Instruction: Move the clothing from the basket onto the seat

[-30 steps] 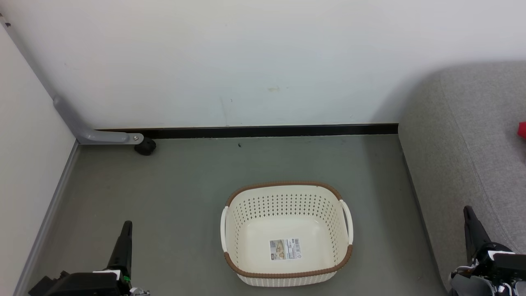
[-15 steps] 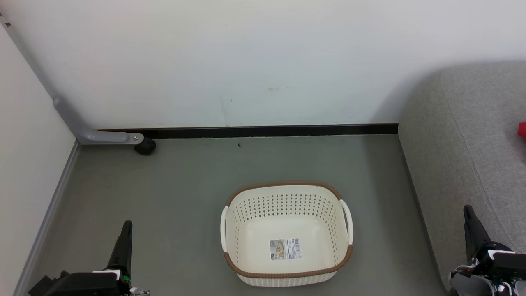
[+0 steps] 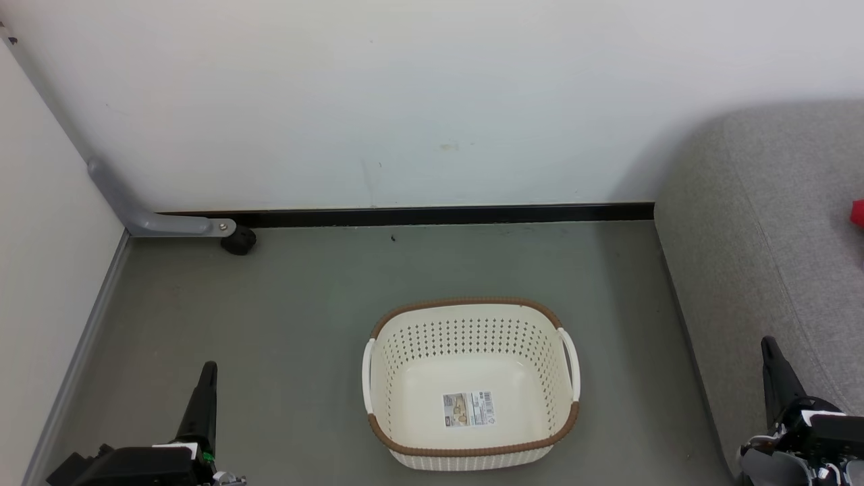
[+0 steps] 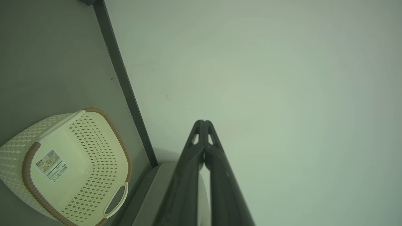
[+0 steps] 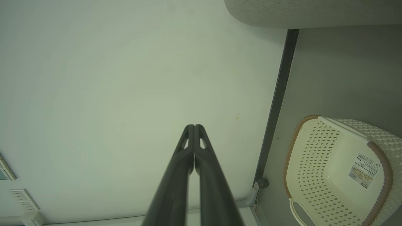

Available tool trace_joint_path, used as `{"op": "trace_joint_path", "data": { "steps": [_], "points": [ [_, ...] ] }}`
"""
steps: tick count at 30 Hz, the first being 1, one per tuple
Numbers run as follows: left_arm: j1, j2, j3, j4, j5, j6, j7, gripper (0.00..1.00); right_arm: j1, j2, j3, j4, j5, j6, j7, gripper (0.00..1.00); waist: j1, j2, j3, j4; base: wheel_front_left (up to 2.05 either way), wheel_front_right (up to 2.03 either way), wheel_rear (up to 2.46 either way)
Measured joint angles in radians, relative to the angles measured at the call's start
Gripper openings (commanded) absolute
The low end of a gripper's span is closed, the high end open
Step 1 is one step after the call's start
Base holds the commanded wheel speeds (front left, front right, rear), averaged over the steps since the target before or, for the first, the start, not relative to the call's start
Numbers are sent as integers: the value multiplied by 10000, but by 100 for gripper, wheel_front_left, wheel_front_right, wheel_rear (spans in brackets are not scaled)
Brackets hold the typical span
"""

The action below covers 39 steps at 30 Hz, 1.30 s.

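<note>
basket (image 3: 466,337): on the grey floor (image 3: 270,317), mid-floor, well off the black skirting (image 3: 439,216) at the back edge, grey sofa (image 3: 756,223) to its right. The paper label (image 3: 468,409) on its bottom is in plain view
clothing (image 3: 858,212): small red scrap on the sofa seat, cut by the right edge of the head view, so can't tell which garment
left claw (image 3: 208,370): fingers pressed together, tips up, over the floor's near-left corner
right claw (image 3: 768,345): fingers together too, at the sofa's front edge

I see the grey floor (image 3: 283,324) carrying the cream basket (image 3: 466,334), standing upright, the seat (image 3: 742,270) to its right, and a black caster (image 3: 238,241) by the wall (image 3: 432,101).
</note>
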<state>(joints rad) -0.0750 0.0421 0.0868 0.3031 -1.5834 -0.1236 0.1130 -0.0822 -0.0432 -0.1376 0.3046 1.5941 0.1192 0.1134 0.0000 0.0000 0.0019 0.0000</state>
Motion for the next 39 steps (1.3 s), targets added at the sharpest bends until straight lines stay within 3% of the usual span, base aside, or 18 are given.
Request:
{"op": "trace_joint_path", "data": {
  "steps": [39],
  "points": [
    [0,0,0,-15,-2,0,0,0,-3,0,0,-6,2,0,-2,0,0,0,1,0,0,0,0]
  ]
}}
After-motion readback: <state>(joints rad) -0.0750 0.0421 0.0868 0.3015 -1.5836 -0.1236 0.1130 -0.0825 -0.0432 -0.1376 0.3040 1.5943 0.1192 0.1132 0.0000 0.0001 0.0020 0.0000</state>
